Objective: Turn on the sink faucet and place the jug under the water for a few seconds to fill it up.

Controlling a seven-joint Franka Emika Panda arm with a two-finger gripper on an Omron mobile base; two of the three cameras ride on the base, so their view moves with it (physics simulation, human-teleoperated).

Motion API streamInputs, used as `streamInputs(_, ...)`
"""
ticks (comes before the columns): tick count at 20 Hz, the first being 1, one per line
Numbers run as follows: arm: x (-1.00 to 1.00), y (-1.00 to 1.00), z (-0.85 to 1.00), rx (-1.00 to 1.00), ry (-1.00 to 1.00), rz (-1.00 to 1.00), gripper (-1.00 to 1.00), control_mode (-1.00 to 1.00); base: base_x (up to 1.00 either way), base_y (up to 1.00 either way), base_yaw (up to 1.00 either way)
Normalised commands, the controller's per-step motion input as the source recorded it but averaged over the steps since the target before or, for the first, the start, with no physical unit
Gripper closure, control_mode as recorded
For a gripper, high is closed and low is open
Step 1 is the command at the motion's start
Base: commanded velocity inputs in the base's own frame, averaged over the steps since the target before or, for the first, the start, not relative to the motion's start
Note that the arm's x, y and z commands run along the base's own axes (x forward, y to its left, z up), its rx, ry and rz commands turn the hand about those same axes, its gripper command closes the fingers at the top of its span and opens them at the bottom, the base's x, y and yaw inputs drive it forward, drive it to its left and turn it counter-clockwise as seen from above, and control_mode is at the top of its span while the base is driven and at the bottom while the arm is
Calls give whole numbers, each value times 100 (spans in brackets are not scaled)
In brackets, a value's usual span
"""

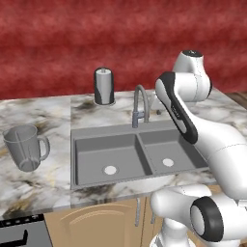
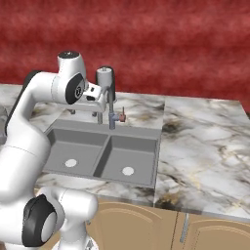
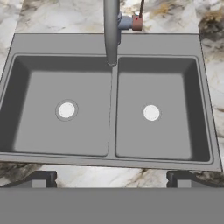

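The jug (image 1: 25, 147), a translucent grey cup shape with a looped handle pointing toward the sink, stands upright on the marble table (image 1: 43, 113) well to the left of the sink (image 1: 84, 185) in the left base view. It is apart from the arm and nothing touches it.

The sink is a dark grey double basin set into the table, with a round pale drain (image 3: 66, 110) in the left basin and another (image 3: 151, 113) in the right. Both basins look dry. The sink faucet (image 1: 139, 105) rises from the back rim at the divider between the basins, its arched spout (image 3: 111, 33) reaching forward over that divider. Its small side lever (image 2: 122, 115) sticks out on the right of the faucet base, with a reddish collar.

An opaque grey lidded canister (image 1: 103, 86) stands on the table behind the sink, just left of the faucet.

The tool (image 2: 86, 113) hangs high above the front edge of the sink, away from the faucet, facing down at the basins. Its two dark fingertips (image 3: 41, 179) stand wide apart, with nothing between them.
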Motion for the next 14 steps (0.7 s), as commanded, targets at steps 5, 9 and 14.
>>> streamInputs(5, 0, -15, -11, 0, -14, 1, -100, -100, 0, -1, 0)
streamInputs(9, 0, -67, -18, 5, -46, 19, -100, -100, 0, 0, 0)
streamInputs(14, 7, -73, -19, 8, -56, 34, -100, -100, 0, 0, 0)
